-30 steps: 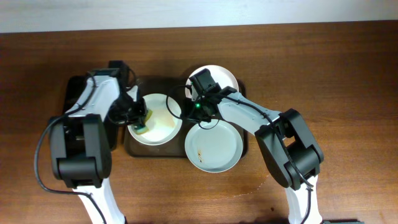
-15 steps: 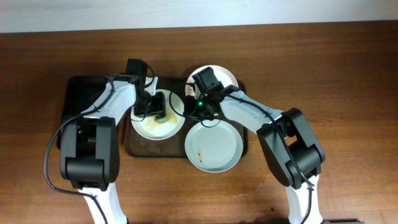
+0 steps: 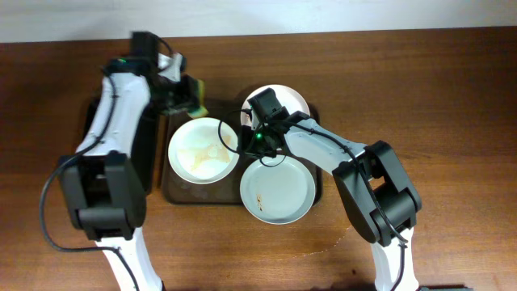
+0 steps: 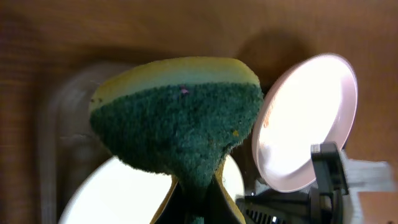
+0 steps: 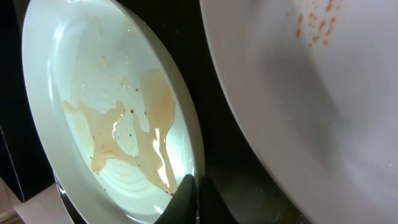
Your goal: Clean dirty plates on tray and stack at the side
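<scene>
Yellow-green sponge (image 4: 180,124), black tray (image 3: 150,158) on wooden table (image 3: 452,97).

We see the tray (image 3: 174,194) packed: left plate (image 3: 203,151), back plate (image 3: 295,97), front plate (image 3: 277,190), rims nearly touching. The right gripper (image 3: 257,139) plugs the gap between them, its arm overhanging the back plate. The left plate is open from above. Bare table (image 3: 436,105) right of the tray.

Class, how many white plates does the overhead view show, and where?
3: the left plate on the tray's left side, the front plate at its front right, the back plate behind it, partly under the right arm.
</scene>
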Available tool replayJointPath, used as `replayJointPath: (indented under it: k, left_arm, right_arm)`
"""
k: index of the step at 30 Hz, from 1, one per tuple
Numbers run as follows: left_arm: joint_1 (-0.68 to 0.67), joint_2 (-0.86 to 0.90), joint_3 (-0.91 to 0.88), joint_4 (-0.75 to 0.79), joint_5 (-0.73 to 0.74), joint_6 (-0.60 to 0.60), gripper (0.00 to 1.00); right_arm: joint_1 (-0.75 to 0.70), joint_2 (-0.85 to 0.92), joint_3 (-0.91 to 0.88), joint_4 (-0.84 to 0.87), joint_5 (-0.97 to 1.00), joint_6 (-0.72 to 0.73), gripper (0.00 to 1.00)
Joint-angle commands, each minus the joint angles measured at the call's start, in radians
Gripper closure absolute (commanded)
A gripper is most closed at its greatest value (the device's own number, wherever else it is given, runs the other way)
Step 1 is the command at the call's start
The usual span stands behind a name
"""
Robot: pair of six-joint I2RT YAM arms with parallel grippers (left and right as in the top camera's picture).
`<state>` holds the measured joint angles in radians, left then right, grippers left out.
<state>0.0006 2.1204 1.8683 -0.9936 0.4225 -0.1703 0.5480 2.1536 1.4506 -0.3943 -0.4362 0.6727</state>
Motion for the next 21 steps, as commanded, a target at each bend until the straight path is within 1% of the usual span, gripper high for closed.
replayJointPath:
  k: [1, 4, 5, 6, 7, 9, 11, 12, 13, 16, 18, 21]
  left_arm:
    - [0.057, -0.006, 0.069, -0.033, -0.011, 0.0, 0.99]
    - [0.087, -0.006, 0.069, -0.04, -0.011, 0.0, 0.99]
    - [0.091, -0.006, 0.069, -0.04, -0.011, 0.007, 0.99]
    - [0.092, -0.006, 0.069, -0.04, -0.013, 0.011, 0.99]
    - [0.092, -0.006, 0.069, -0.041, -0.013, 0.015, 0.99]
    - [0.092, -0.006, 0.068, -0.042, -0.019, 0.015, 0.99]
    - [0.092, -0.006, 0.068, -0.044, -0.019, 0.015, 0.99]
    - [0.092, -0.006, 0.068, -0.045, -0.019, 0.015, 0.99]
    - [0.092, -0.006, 0.068, -0.046, -0.019, 0.014, 0.99]
    - [0.092, -0.006, 0.068, -0.048, -0.019, 0.014, 0.99]
    - [0.096, -0.006, 0.068, -0.048, -0.019, 0.014, 0.99]
    - [0.1, -0.006, 0.068, -0.048, -0.021, 0.014, 0.99]
  right_arm:
    - [0.019, 0.0, -0.003, -0.009, 0.069, -0.01, 0.92]
    - [0.05, 0.0, -0.003, -0.008, 0.172, -0.01, 0.85]
    - [0.066, 0.0, -0.003, -0.005, 0.211, -0.009, 0.79]
    - [0.076, 0.0, -0.003, 0.001, 0.23, -0.009, 0.76]
    - [0.09, 0.0, -0.003, 0.01, 0.26, -0.009, 0.74]
    - [0.11, 0.0, -0.003, 0.01, 0.327, 0.008, 0.74]
    - [0.12, 0.0, -0.003, 0.009, 0.36, 0.017, 0.76]
    - [0.122, 0.0, -0.003, 0.008, 0.364, 0.017, 0.83]
    - [0.122, 0.0, -0.003, 0.003, 0.362, 0.017, 0.95]
    - [0.113, -0.01, 0.015, -0.021, 0.321, 0.011, 0.96]
    - [0.106, -0.042, 0.072, -0.092, 0.288, -0.047, 0.96]
    - [0.109, -0.108, 0.166, -0.21, 0.329, -0.139, 0.96]
